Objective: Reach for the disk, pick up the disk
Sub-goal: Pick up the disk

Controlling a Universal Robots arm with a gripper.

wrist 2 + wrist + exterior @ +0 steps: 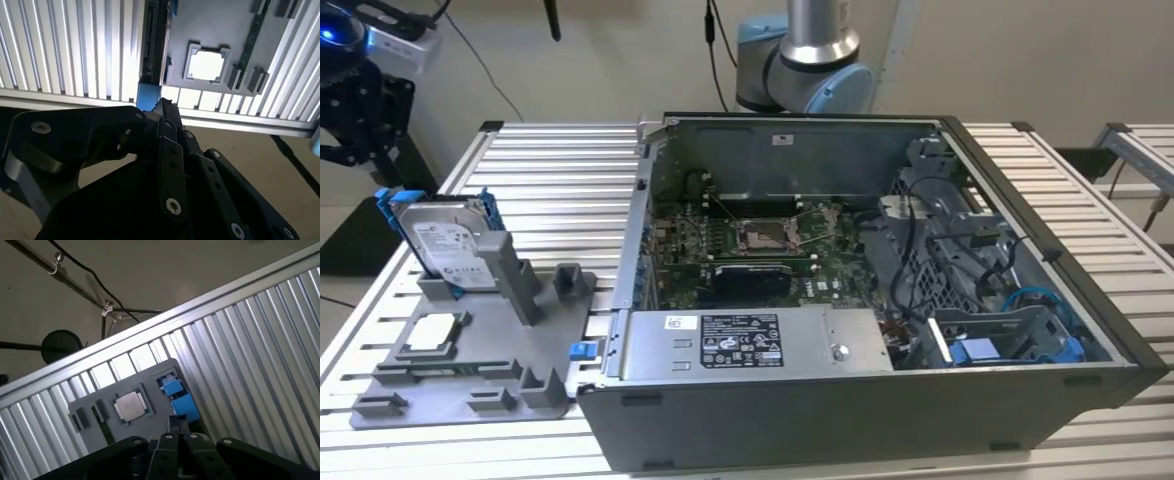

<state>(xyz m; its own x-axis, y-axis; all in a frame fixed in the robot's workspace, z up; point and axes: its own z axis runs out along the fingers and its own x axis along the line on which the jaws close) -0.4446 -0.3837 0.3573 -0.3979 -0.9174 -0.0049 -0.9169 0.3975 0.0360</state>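
One disk (447,238) stands upright in its holder (467,385): stiff, probably rather heavy, smooth metal, so grip the blue bracket (390,206) edges. Gripper (178,422) looks closed, empty, above it.

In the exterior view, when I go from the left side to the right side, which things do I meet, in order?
disk → small blue piece → silver power supply box → blue bay inside the case

hand (178,423), disk (180,402), CPU chip (130,406), grey tray (152,383)
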